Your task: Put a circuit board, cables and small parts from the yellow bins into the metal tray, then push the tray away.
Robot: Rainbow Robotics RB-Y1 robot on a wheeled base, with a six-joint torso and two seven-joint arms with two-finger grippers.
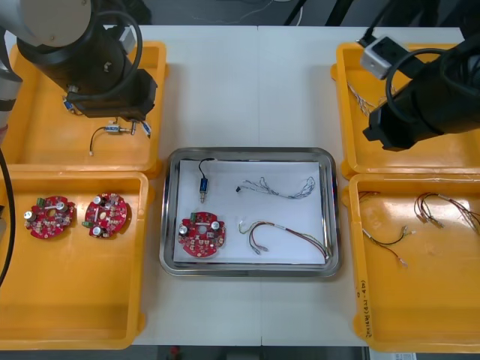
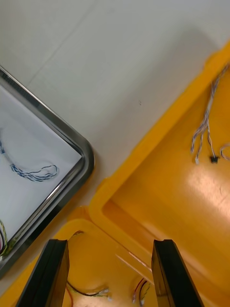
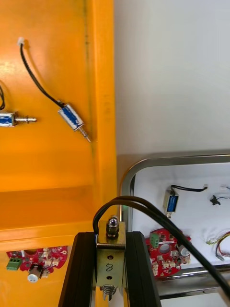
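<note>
Part [image 3: 110, 259], small and metal, with a black cable [image 3: 139, 204] looping off it, is clamped between the left tool's [image 3: 110, 240] fingers, which stand only as far apart as the part is wide. Below the tool lies the bin [image 3: 48, 158], near its tray-side wall. The tray [image 3: 143, 163] begins just past that wall and holds a board [image 3: 160, 259], a second part [image 3: 170, 201], a blue-white cable [image 1: 277, 187] and a red-yellow cable [image 1: 289, 236]. The right tool [image 2: 110, 242] hangs wide open and empty over the seam between the right bins [image 2: 182, 192], beside the tray's corner.

Risk, as I judge it: the cable arches out ahead of the left tool and could catch the bin wall or tray rim on the way over, tugging the part askew in the grip. Let go too early, the part would land on the worktop [image 1: 247, 90] — or, too late, atop the board.
</note>
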